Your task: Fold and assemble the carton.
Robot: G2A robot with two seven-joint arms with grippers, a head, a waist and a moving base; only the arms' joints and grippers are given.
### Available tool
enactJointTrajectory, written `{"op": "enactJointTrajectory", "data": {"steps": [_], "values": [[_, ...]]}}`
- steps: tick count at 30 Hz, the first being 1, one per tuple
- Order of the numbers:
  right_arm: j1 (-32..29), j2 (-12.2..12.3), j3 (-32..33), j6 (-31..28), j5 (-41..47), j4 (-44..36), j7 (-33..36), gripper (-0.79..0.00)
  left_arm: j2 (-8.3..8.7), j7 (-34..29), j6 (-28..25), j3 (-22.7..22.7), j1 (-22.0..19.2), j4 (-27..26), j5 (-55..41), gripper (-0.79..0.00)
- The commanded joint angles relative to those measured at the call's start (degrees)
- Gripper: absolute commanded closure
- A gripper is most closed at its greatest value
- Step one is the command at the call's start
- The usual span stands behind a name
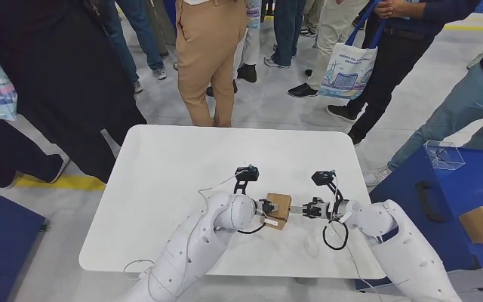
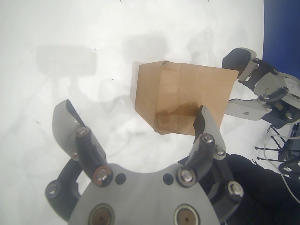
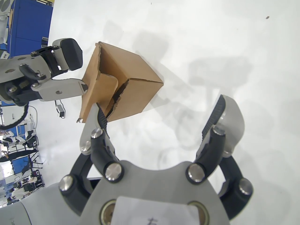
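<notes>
Your left gripper (image 2: 134,105) fingers (image 2: 206,127) are spread wide, one tip touching the side of the carton (image 2: 182,90). Right gripper (image 3: 159,101) fingers (image 3: 225,118) are wide apart too, one tip at the open end against a folded-in flap (image 3: 106,87). Carton is between both grippers, edges torn, over the table (image 1: 189,189) near side; can't tell if it rests there.

A finger (image 2: 207,127) of my left hand (image 2: 134,107) covers the box's (image 2: 185,90) near corner; I cannot tell whether they touch.
</notes>
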Motion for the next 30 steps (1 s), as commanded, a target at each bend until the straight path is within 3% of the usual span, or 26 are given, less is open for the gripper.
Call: {"op": "enactJointTrajectory", "data": {"steps": [1,30], "values": [[0.1,-0.1,-0.2,0.1,-0.2,0.2,-0.2,-0.785,-0.06,0.0,-0.1,0.0,0.0,0.1,0.1,-0.785],[0.6,-1.0,-1.0,3.0,0.0,-1.2,-2.0,-0.785,-0.09,-2.4,-0.6,-1.1,1.0,0.3,2.8,-0.785]]}}
